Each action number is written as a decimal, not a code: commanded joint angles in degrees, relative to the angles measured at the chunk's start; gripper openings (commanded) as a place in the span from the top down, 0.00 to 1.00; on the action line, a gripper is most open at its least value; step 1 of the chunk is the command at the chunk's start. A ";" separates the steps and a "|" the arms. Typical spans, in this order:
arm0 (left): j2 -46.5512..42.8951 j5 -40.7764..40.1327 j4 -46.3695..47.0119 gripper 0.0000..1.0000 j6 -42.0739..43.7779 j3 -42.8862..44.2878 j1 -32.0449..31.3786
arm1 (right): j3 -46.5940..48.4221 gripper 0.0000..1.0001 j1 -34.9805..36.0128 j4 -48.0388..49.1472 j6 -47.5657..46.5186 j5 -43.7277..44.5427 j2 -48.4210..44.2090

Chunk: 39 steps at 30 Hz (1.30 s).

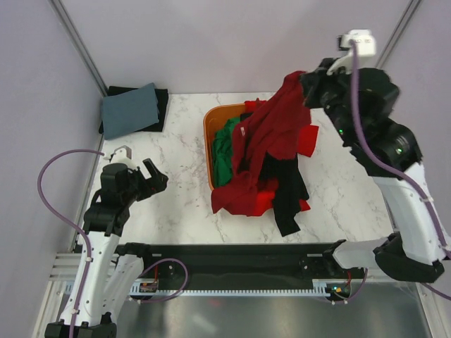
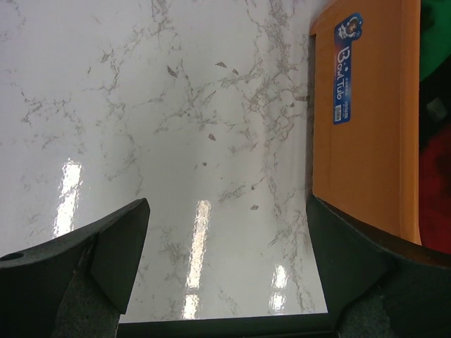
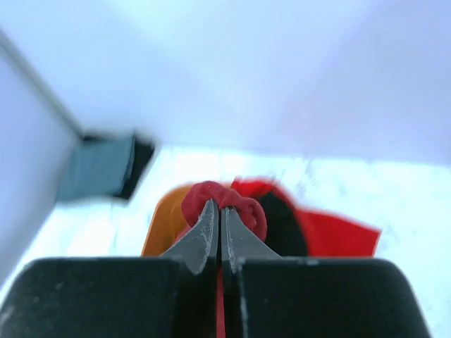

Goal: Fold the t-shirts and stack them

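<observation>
Where the table (image 1: 176,162) nears its far edge, an orange tub (image 1: 208,137) is seen at mid-width, with shirts heaped in it and spilled over its right and near rims. One end of the dark red shirt (image 1: 271,123) is held up above the tub's far-right corner, and the rest is draped down across the heap to the near rim. The black shirt (image 1: 287,193) is trailed out onto the table toward the near edge. The bright red shirt (image 1: 307,141) is partly seen at the tub's right side. The green shirt (image 1: 225,151) is noted inside, along the left wall. At the far-left corner a grey-blue folded cloth (image 1: 130,109) is laid on a black cloth (image 1: 162,98). The right gripper (image 3: 220,211) is clenched on a bunch of the dark red shirt, held high. The left gripper (image 2: 225,211) is spread wide with nothing between the fingers, over bare table left of the tub. A blue label (image 2: 347,67) is seen on the tub's outer wall.
</observation>
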 commanded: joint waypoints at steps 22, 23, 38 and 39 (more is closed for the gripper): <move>6.97 6.52 1.00 0.00 -1.50 2.54 0.19 | -26.48 0.49 -13.52 -3.10 -5.27 50.64 -8.50; 7.78 8.18 1.61 0.00 -2.12 2.81 0.10 | -29.02 0.26 -15.91 -6.54 1.48 43.20 -7.44; 36.86 -5.86 3.90 0.01 -6.70 24.87 -26.00 | -59.36 0.02 -28.76 -2.97 17.11 -15.41 -10.51; 39.83 -5.95 4.51 0.01 -6.70 25.13 -27.66 | -60.33 0.02 -28.85 -2.89 17.19 -15.76 -11.38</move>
